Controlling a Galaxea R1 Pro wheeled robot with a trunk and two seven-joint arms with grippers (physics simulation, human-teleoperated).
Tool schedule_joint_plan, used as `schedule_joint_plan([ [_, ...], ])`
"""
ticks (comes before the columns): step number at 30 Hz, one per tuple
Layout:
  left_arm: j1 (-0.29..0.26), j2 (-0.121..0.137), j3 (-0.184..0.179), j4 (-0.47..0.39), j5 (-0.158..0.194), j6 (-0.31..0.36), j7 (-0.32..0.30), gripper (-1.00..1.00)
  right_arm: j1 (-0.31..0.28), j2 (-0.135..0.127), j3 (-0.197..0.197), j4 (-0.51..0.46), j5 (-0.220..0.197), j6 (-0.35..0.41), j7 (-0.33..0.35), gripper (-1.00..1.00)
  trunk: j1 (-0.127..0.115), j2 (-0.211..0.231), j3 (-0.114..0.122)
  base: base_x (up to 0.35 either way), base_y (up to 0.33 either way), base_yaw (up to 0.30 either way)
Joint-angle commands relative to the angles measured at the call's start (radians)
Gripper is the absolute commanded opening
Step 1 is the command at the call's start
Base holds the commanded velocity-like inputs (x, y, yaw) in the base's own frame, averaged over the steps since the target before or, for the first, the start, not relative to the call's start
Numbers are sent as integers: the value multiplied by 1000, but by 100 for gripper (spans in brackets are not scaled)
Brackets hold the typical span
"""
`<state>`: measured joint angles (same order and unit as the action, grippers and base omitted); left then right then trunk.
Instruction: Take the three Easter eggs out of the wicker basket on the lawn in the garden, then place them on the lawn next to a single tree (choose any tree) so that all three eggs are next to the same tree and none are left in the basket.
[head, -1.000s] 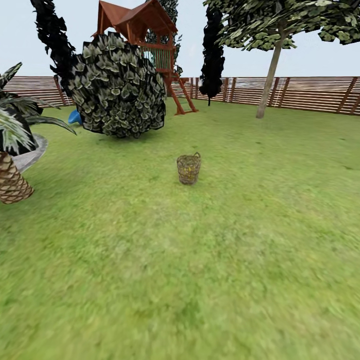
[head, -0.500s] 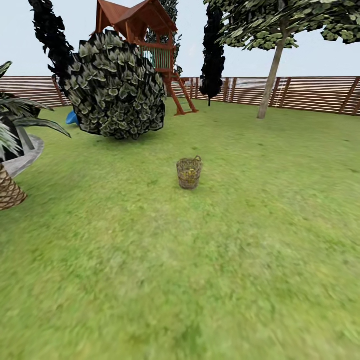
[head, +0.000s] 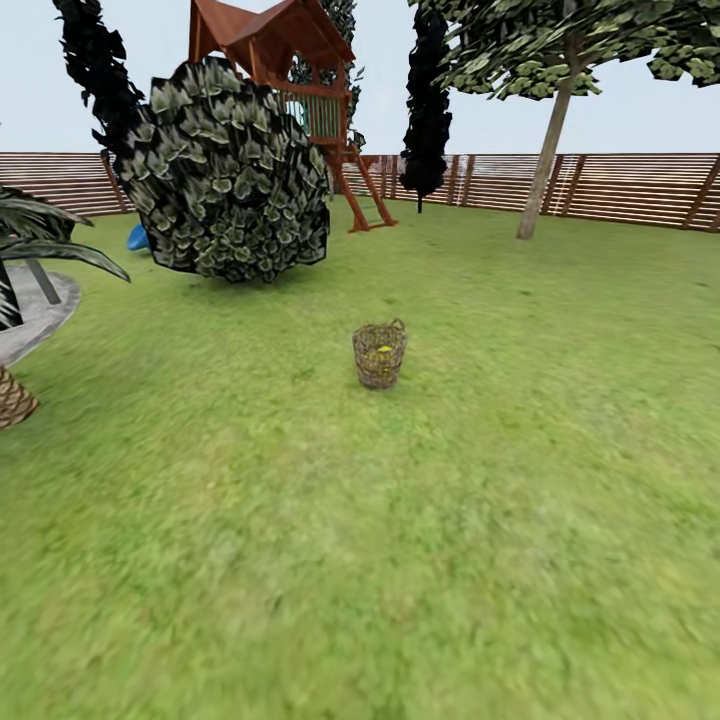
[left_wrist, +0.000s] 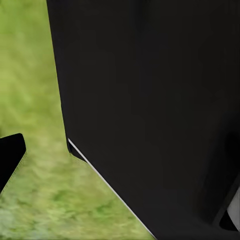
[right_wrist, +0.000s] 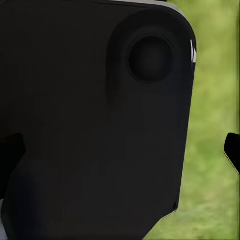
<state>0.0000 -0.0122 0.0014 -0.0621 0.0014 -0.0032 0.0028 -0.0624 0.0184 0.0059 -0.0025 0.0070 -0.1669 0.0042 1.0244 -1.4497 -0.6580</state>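
The wicker basket (head: 379, 355) stands upright on the lawn (head: 420, 520), some way ahead at the middle of the head view. A bit of yellow from the Easter eggs (head: 383, 349) shows through its open top; how many lie inside cannot be told. A tree (head: 541, 160) with a pale trunk and leafy crown rises at the far right, near the fence. In the left wrist view, my left gripper (left_wrist: 120, 175) has one dark fingertip (left_wrist: 10, 159) at the frame edge, over grass. My right gripper (right_wrist: 120, 155) has fingertips (right_wrist: 233, 150) spread wide. Both grippers are empty.
A big round dark bush (head: 228, 172) sits left of the basket's line, with a wooden play tower (head: 300, 60) behind it. Narrow black-leaved trees (head: 427, 100) and a slatted fence (head: 620, 188) close the back. A palm (head: 15, 395) and grey paving (head: 35, 310) lie at the left.
The whole head view has shifted: the palm has slid out to the left and the basket sits slightly lower, so the camera has moved. The basket itself has not moved.
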Motion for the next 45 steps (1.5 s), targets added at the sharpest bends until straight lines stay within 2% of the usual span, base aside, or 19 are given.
schedule_joint_plan([
  [1, 0, 0, 0, -1, 0, -1, 0, 100, -1, 0, 0, 1, 1, -3, 1, 100, 1, 0, -1, 340, 0, 0],
  [45, 0, 0, 0, -1, 0, -1, 0, 100, -1, 0, 0, 1, -1, -3, 0, 100, 1, 0, -1, 340, 0, 0],
])
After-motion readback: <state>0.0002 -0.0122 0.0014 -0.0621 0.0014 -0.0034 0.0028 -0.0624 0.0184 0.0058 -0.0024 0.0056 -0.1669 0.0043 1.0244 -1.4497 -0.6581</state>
